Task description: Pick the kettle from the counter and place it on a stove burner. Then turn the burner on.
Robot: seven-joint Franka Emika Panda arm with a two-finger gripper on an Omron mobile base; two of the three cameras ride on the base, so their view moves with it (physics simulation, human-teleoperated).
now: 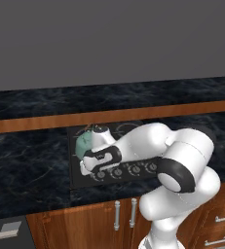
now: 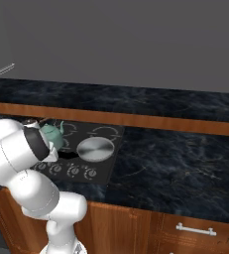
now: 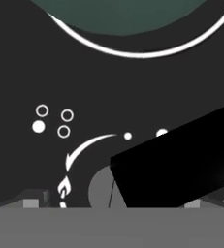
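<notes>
Hand view: squat mint-green kettle (image 3: 133,14) sits inside wide white segmented burner ring (image 3: 108,48) on black glass cooktop (image 3: 16,72). Fingers spread wide, empty, low over knob row (image 1: 126,171) at bench front edge. Judgement: pick knob matching four-dot diagram (image 3: 53,122), close squarely, twist along flame arrow (image 3: 84,150).

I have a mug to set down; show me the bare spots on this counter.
Free: the black counter right of the cooktop, and the stretch left of it. Crowded: the cooktop itself, with the kettle, the silver pan and the arm over the knobs.
</notes>
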